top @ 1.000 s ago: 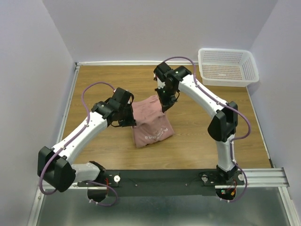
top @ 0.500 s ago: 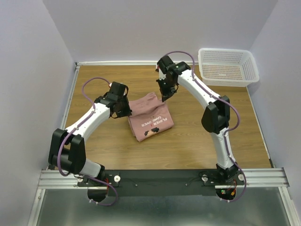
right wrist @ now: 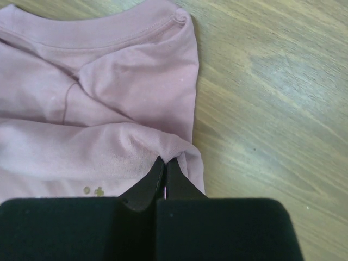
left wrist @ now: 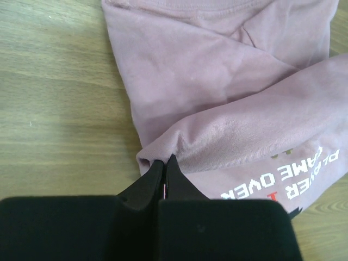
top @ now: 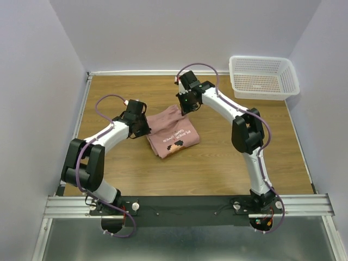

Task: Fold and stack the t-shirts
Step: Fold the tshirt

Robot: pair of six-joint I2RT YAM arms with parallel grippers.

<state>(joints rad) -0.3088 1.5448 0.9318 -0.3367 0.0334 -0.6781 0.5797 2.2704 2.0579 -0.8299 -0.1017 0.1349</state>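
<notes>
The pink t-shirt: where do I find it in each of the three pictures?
Top external: pink t-shirt lies folded near the table's middle.
Left wrist: pink t-shirt fills the upper right, white lettering low.
Right wrist: pink t-shirt fills the left half.
Shared landmark: the wooden table beside it.

Matt cloth t-shirt (top: pixel 171 136), wood-grain table (top: pixel 217 163)

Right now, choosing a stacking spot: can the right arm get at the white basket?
Probably yes: only bare table lies between right gripper and basket, though it is shut on the t-shirt and must release first.
</notes>
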